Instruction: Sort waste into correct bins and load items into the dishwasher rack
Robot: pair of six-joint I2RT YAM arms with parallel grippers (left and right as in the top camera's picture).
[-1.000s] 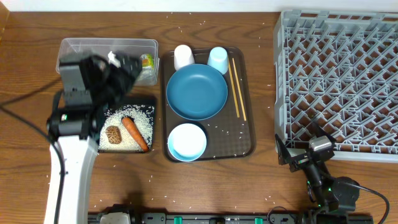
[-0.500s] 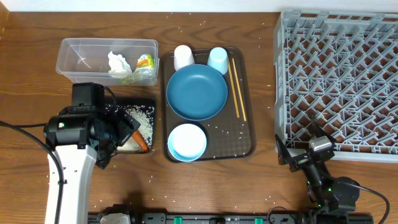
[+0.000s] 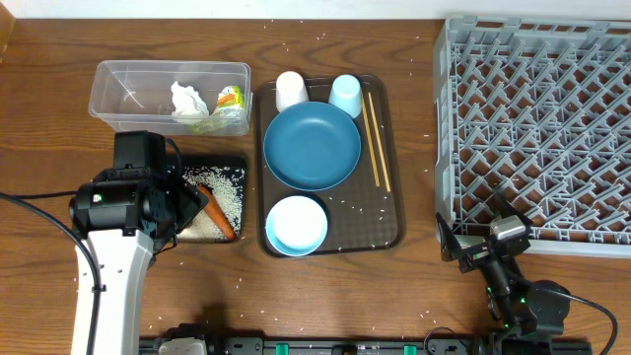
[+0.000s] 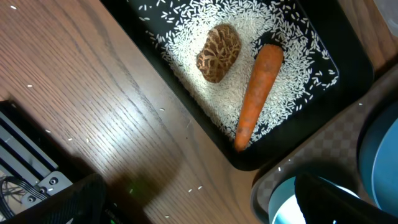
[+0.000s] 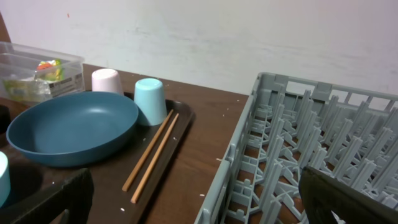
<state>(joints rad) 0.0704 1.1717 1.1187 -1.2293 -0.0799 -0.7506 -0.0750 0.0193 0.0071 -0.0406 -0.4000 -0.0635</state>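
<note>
An orange carrot (image 4: 257, 93), a brown food lump (image 4: 219, 53) and white rice (image 4: 249, 25) lie in the black tray (image 4: 186, 121). My left gripper (image 4: 199, 208) hovers over the tray's near corner, open and empty; in the overhead view it (image 3: 187, 209) covers the lump. A crumpled napkin (image 3: 187, 101) and a green-yellow wrapper (image 3: 230, 98) lie in the clear tub (image 3: 128, 94). The dark blue plate (image 3: 312, 146), pale blue bowl (image 3: 297, 225), white cup (image 3: 290, 90), light blue cup (image 3: 345, 95) and chopsticks (image 3: 376, 138) rest on the brown serving tray (image 3: 385, 222). My right gripper (image 3: 478, 235) is open and empty at the grey rack's (image 3: 537, 128) near-left corner.
Rice grains are scattered over the wooden table (image 3: 345, 296). The rack's wall (image 5: 249, 149) stands just right of the serving tray (image 5: 180, 130). A dark rail (image 3: 325, 346) runs along the table's front edge.
My left arm has moved from over the clear tub toward the front, to the black tray. The napkin and wrapper now show in the tub. The right arm has not moved.
</note>
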